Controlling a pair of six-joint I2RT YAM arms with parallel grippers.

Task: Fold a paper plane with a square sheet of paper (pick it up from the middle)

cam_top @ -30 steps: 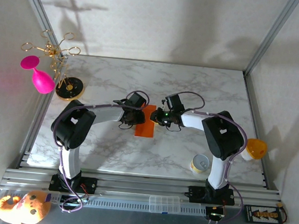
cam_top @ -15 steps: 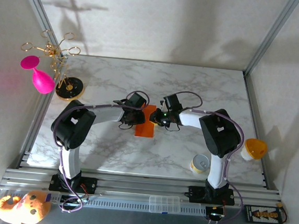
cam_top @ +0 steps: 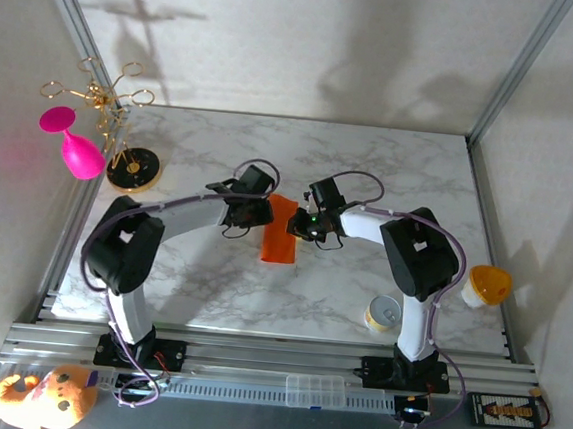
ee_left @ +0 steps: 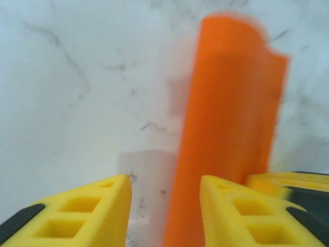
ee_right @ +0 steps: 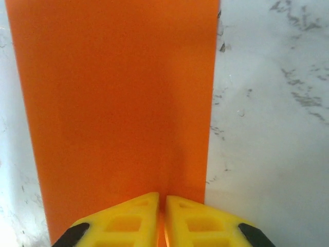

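Item: square sheet of paper (cam_top: 279,230), folded narrow, mid surface (cam_top: 371,172). My right gripper (ee_right: 161,213): pinched shut on its edge. My left gripper (ee_left: 163,193): part open, holding nothing. Hazard: pinch slips, crease skews.

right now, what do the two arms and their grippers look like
Both the left arm and the right arm have white links, bulky black joint housings and thin purplish-grey cables looping alongside. The left gripper and the right gripper carry bright yellow blocky fingers with square cut-outs, on black mounts. A small green light glows at the right wrist.
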